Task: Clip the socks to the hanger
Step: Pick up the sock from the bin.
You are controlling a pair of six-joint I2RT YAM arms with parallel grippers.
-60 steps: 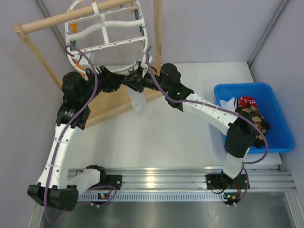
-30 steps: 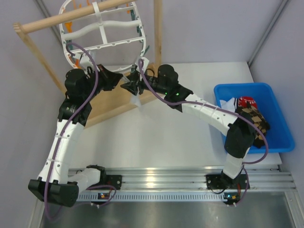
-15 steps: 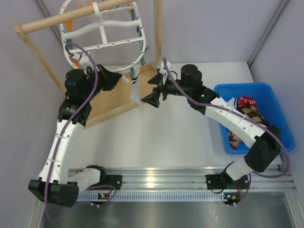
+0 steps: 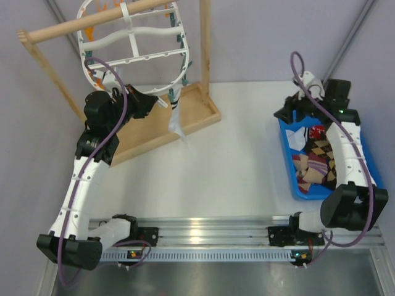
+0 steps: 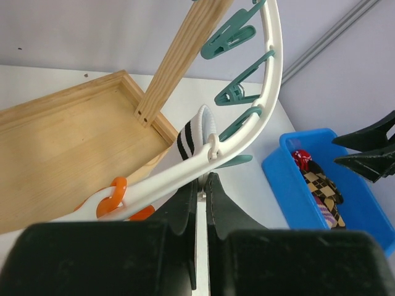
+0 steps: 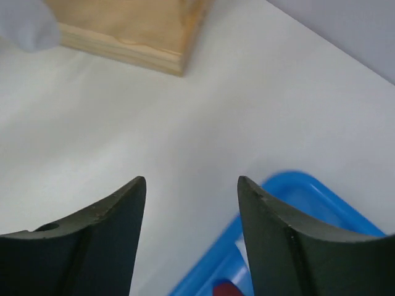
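The white hanger (image 4: 136, 60) hangs from the wooden pole. A white sock with dark cuff bands (image 4: 176, 118) hangs from its near rim, beside the teal clips (image 5: 231, 40); its cuff shows in the left wrist view (image 5: 192, 137). My left gripper (image 4: 160, 103) is shut on the hanger's rim (image 5: 268, 74), fingertips (image 5: 215, 185) right under it. My right gripper (image 4: 286, 114) is open and empty over the left far corner of the blue bin (image 4: 364, 179). Argyle (image 4: 322, 150), red (image 4: 317, 131) and striped (image 4: 308, 171) socks lie in the bin.
The wooden rack has a pole (image 4: 68, 28), an upright post (image 4: 205, 43) and a tray base (image 4: 145, 132) at the back left. The tray's corner (image 6: 148, 37) and the bin's rim (image 6: 290, 191) show in the right wrist view. The bin stands at the table's right edge.
My right gripper has let go of the white sock at the hanger and swung right to the blue bin, jaws open. The sock now hangs from the hanger. My left gripper stayed on the rim.
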